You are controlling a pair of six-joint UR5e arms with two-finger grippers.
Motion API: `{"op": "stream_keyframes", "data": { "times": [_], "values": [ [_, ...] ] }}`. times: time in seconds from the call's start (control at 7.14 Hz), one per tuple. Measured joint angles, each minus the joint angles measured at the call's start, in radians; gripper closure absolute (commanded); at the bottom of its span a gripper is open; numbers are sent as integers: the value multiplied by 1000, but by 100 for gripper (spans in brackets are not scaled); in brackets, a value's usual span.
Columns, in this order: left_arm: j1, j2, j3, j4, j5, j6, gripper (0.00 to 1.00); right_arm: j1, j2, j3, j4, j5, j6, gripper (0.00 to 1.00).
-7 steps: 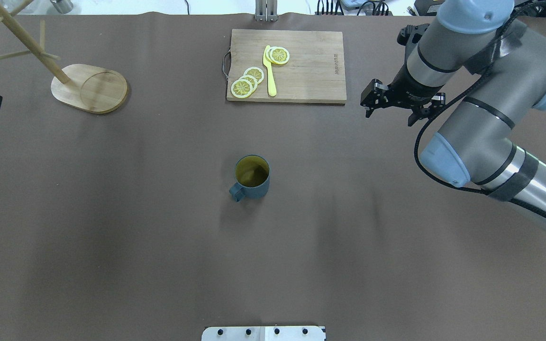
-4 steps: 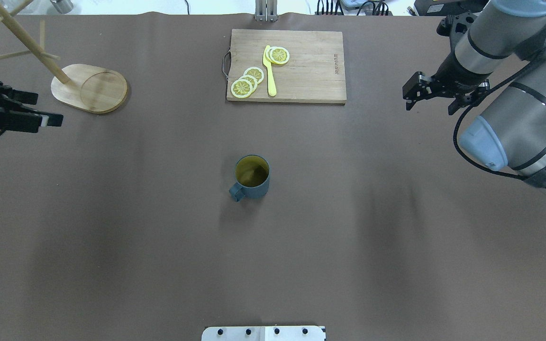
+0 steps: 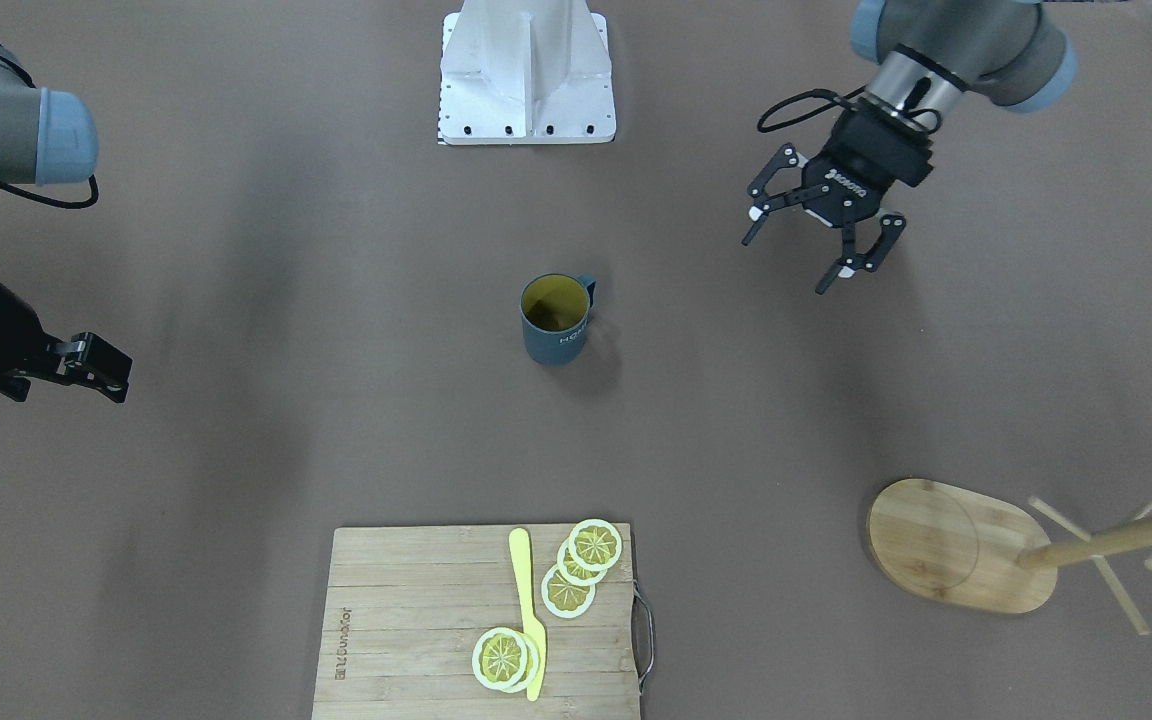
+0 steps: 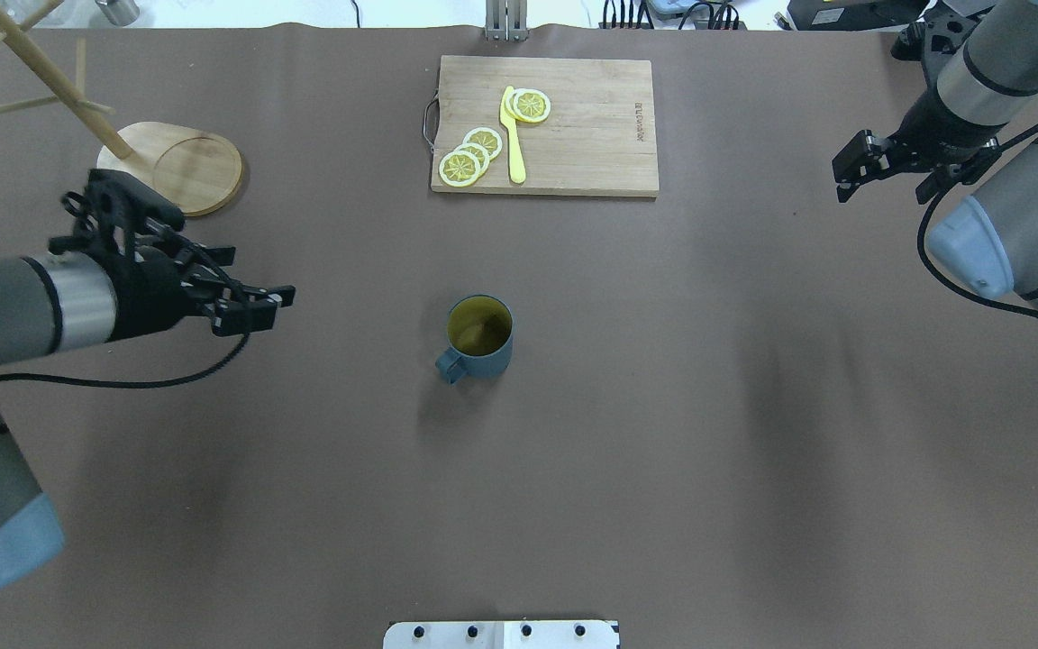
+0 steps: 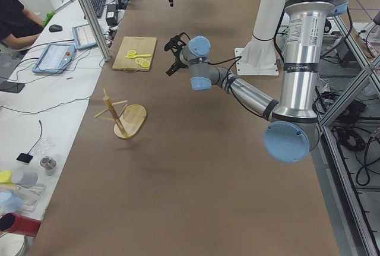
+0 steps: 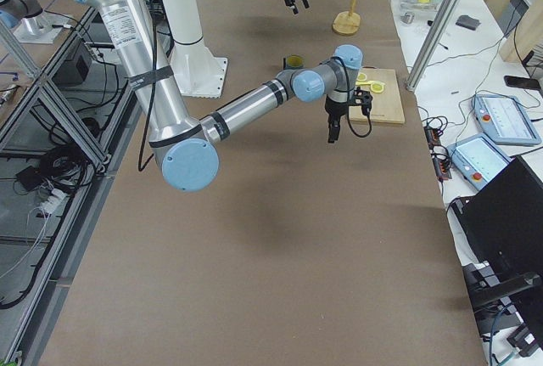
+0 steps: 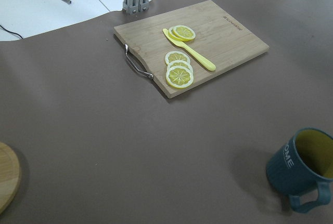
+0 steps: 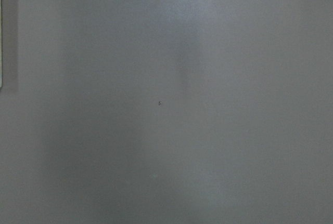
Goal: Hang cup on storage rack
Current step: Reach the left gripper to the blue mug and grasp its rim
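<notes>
The dark slate-blue cup [image 4: 479, 338] stands upright at the table's middle, handle toward the robot. It also shows in the front view [image 3: 556, 320] and the left wrist view [image 7: 302, 169], with white lettering on its side. The bamboo storage rack [image 4: 172, 167] stands at the far left, pegs bare; it also shows in the front view [image 3: 956, 545]. My left gripper [image 4: 276, 302] is open and empty, left of the cup and well apart from it; the front view shows it too [image 3: 786, 265]. My right gripper [image 4: 879, 194] is open and empty at the far right.
A wooden cutting board [image 4: 591, 126] with lemon slices [image 4: 469, 153] and a yellow knife [image 4: 513, 135] lies at the back centre. The robot's base plate [image 4: 501, 634] sits at the near edge. The right wrist view shows only brown table.
My left arm has come in from the left edge toward the cup. My right arm has drawn away to the right and back. The cup has not moved.
</notes>
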Motion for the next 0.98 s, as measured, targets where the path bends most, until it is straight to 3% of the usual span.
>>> {"op": "stream_keyframes", "data": {
  "times": [0.28, 0.98],
  "values": [
    [160, -97, 88, -2, 185, -37, 3, -7, 18, -29, 9, 14, -7, 0],
    [270, -199, 184, -1, 279, -81, 3, -19, 48, -80, 65, 38, -7, 0]
  ]
}}
